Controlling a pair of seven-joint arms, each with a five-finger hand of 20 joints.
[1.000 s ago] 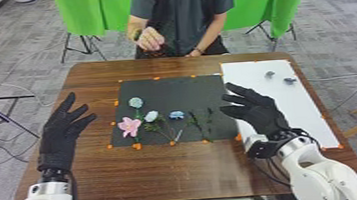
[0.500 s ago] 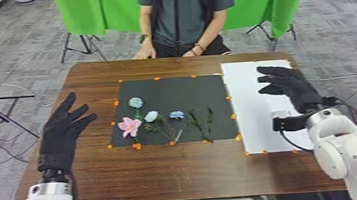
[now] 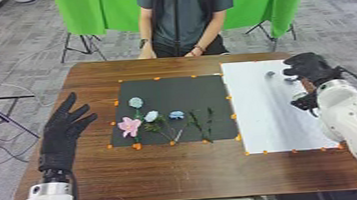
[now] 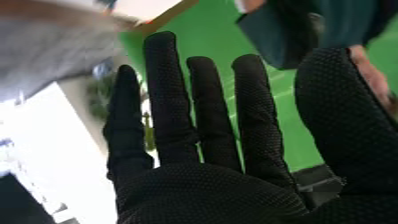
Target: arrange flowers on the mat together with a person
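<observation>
Right robot hand [image 3: 308,66]: open, fingers straight, empty; by the white sheet's [image 3: 265,112] far right corner. Left robot hand [image 3: 60,138]: open, fingers relaxed, empty; over the desk [image 3: 179,173], beside the mat [image 3: 170,91]. Flowers [image 3: 128,126], pink, pale and blue: on the mat.

Bright, even light fills the head view, leaving a soft sheen on the brown table [image 3: 184,174]; the white mat [image 3: 279,122] looks very pale. In the right wrist view, glare washes out a white area [image 4: 49,132], and the green cloth [image 4: 306,147] is brightly lit.
</observation>
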